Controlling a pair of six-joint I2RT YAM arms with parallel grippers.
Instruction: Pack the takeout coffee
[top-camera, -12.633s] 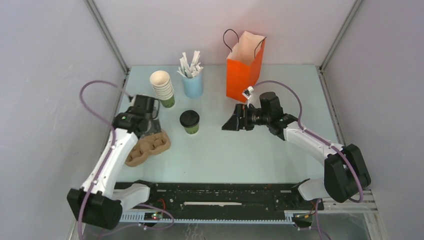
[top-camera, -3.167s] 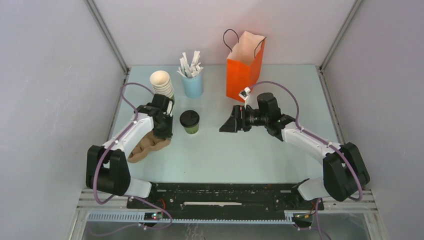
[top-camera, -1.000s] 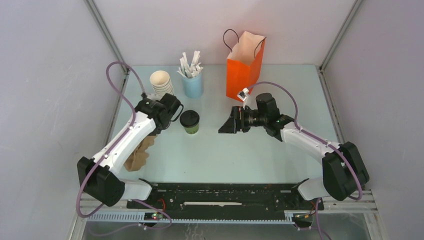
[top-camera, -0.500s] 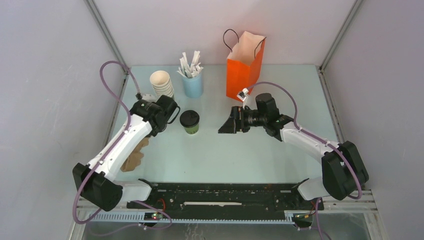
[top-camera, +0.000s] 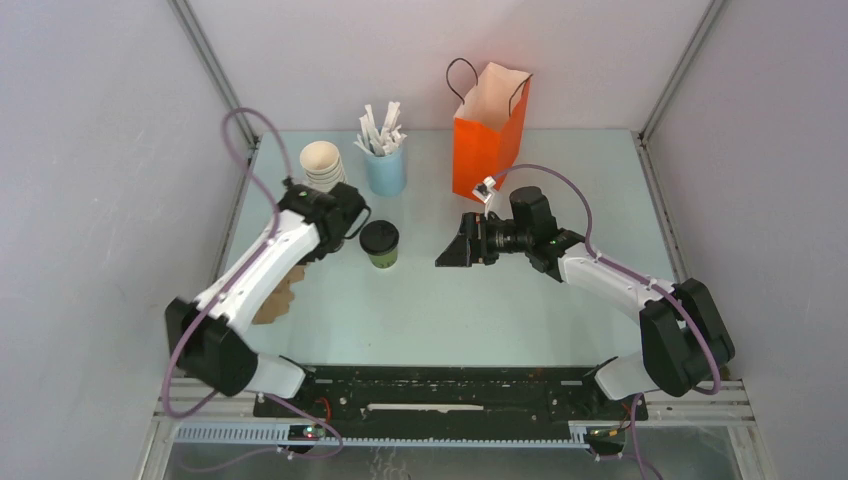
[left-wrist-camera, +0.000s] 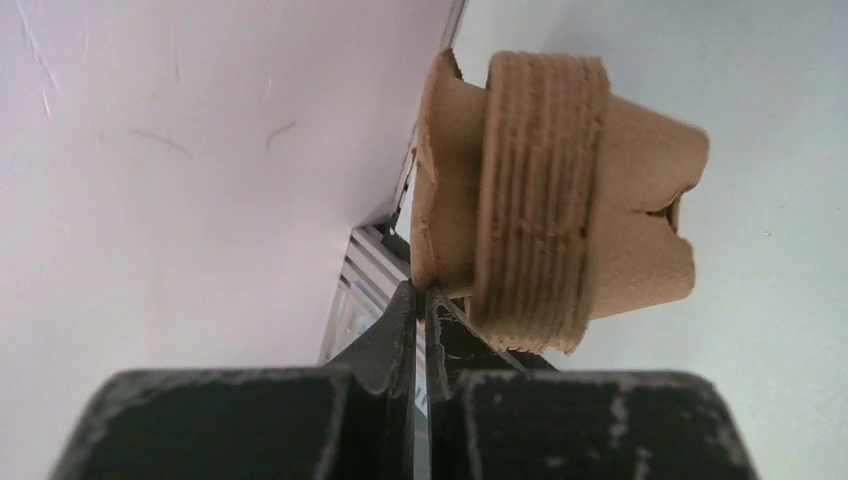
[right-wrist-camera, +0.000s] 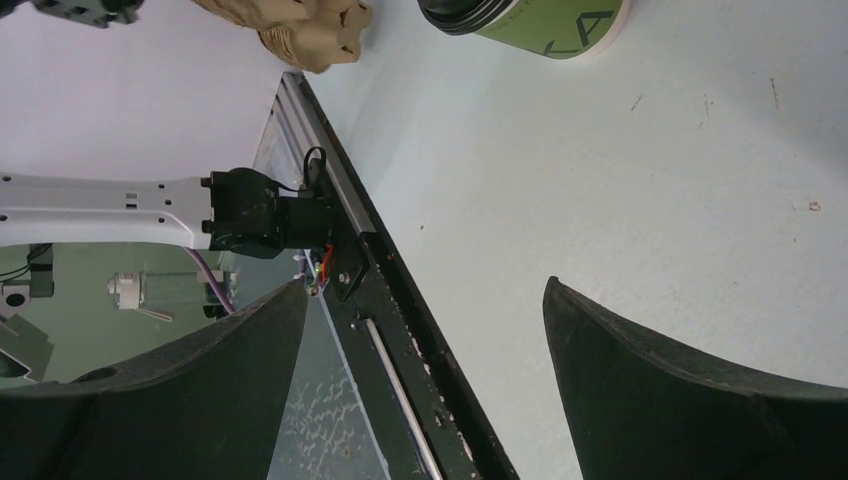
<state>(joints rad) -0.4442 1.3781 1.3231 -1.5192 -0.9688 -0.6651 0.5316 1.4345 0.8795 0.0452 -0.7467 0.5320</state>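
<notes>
The takeout coffee (top-camera: 379, 243), a small green cup with a black lid, stands upright on the table between my two arms; its side also shows in the right wrist view (right-wrist-camera: 540, 18). My left gripper (top-camera: 312, 250) is just left of it, shut on the thin rim of a brown cardboard cup carrier (left-wrist-camera: 560, 200). The carrier (top-camera: 273, 297) hangs tilted under that forearm, off the table. My right gripper (top-camera: 452, 251) is to the right of the cup, pointing at it, open with nothing between its fingers (right-wrist-camera: 424, 284).
An orange paper bag (top-camera: 488, 130) stands open at the back, behind the right gripper. A stack of cream-and-green cups (top-camera: 325, 170) and a light blue cup of white sticks (top-camera: 385, 160) stand at the back left. The side walls are close.
The left arm has raised and turned its wrist, with the cup carrier lifted off the table and hanging under it. The right arm has barely moved; the cup stands where it was.
</notes>
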